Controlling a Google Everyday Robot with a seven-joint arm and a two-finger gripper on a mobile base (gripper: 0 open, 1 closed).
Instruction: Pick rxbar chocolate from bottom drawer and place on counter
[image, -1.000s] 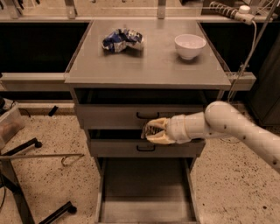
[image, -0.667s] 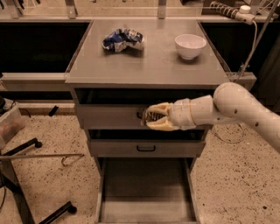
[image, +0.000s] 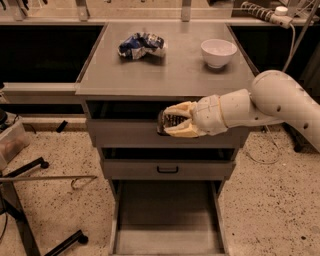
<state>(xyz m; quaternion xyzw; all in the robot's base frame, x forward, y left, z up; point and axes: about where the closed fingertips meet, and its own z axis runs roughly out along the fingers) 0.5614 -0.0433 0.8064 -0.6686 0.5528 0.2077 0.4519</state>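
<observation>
- The gripper (image: 167, 121) hung in front of the upper drawer (image: 125, 134), just under the near edge of the surface (image: 170, 75).
- Its two pale fingers (image: 181, 109) were clamped, one from above and one from below, on a small dark flat packet: the rxbar chocolate (image: 170, 121).
- So the rxbar chocolate was up in the air, held against the face of that upper drawer, below the surface and not resting on it.
- The white arm (image: 280, 100) reached in from the right, its wrist level with the upper drawer.
- Down at the near end, the bottom drawer (image: 167, 215) stood pulled out, with its grey floor and low side walls in plain view.
- Between the two sat the middle drawer (image: 140, 169), shut, its black handle (image: 167, 170) showing at the centre.
- On the surface, a crumpled blue-and-white foil bag (image: 141, 45) lay at the far left.
- A white bowl (image: 218, 52) stood upright at the far right, well apart from the bag.
- The gripper was nearer than both, and lower than them.
</observation>
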